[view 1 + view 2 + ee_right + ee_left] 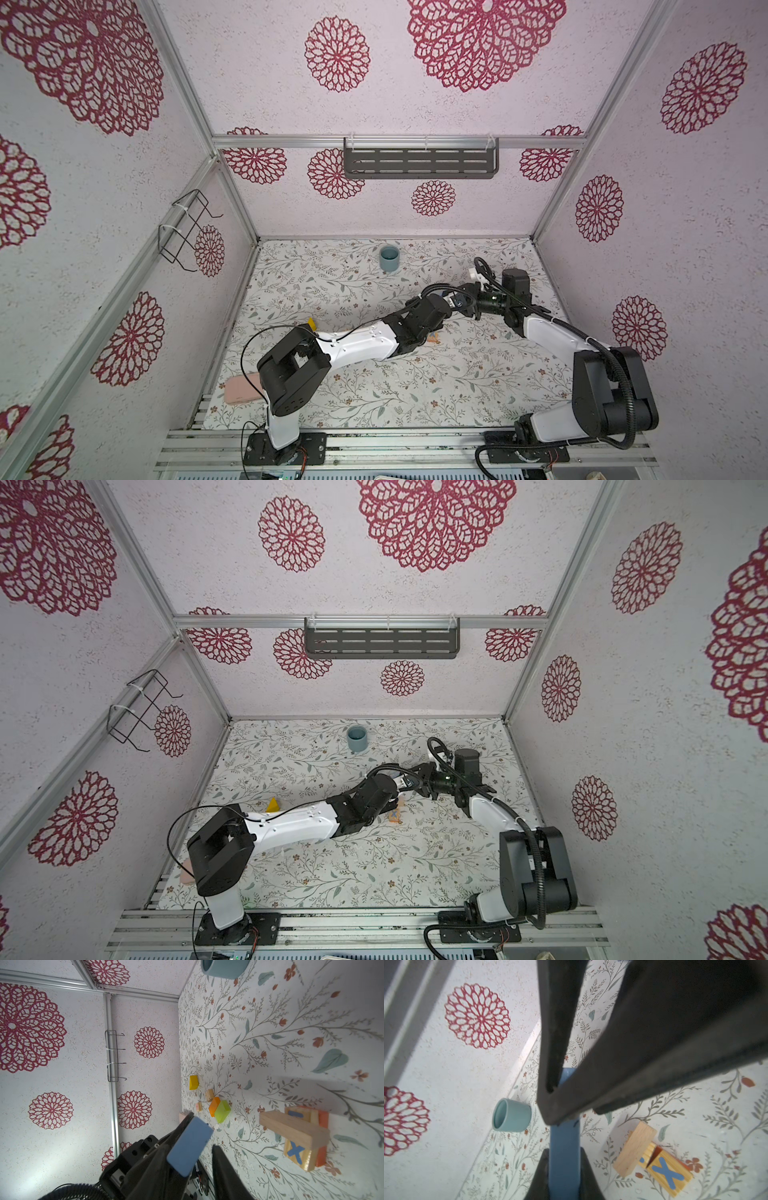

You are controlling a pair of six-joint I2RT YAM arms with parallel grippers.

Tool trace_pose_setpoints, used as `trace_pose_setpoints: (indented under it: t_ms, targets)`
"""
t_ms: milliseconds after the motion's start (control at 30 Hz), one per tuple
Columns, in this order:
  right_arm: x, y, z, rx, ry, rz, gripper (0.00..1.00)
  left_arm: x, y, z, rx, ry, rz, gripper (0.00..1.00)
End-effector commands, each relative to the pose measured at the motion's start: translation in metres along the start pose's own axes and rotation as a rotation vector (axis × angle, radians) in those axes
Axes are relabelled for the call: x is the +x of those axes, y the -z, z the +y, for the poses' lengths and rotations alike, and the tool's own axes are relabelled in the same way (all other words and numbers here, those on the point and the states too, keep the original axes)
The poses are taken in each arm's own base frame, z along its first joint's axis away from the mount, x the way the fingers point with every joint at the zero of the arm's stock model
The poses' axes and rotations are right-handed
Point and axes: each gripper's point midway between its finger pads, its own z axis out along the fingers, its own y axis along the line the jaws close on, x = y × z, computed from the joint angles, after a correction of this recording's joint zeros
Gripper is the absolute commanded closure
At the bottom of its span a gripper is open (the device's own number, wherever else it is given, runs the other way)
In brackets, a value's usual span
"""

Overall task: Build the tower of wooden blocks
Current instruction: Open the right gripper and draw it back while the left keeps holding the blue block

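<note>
The blue block (564, 1140) shows in the lower middle of the left wrist view. The left gripper (564, 1159) is clamped on one end of it. The right gripper (571, 1109) stands with its jaws parted around the same block, likely a hand-over so the left can place it. Both hang over the middle of the table (374, 395), near the tower (299, 1130): a tan plank (635, 1151) across letter cubes (668, 1176). The yellow wedge (311, 323) lies near the left edge.
</note>
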Motion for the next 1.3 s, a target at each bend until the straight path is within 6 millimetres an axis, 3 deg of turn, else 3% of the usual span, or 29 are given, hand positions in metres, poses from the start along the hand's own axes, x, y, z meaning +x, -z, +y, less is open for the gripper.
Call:
trace_pose_setpoints:
  t_ms: [0, 433, 833, 1267]
  targets:
    - [-0.009, 0.003, 0.014, -0.036, 0.073, -0.012, 0.56, -0.007, 0.005, 0.0, 0.055, 0.017, -0.015, 0.92]
    - [-0.036, 0.026, 0.014, -0.042, 0.062, -0.121, 0.49, -0.008, 0.019, -0.009, 0.194, 0.042, 0.006, 0.94]
    - [-0.048, 0.044, -0.012, 0.043, 0.084, -0.196, 0.49, -0.005, 0.056, -0.04, 0.519, 0.099, 0.1, 0.94]
    - [-0.045, 0.048, -0.029, 0.048, 0.075, -0.196, 0.51, 0.028, 0.061, -0.067, 0.612, 0.122, 0.207, 0.96]
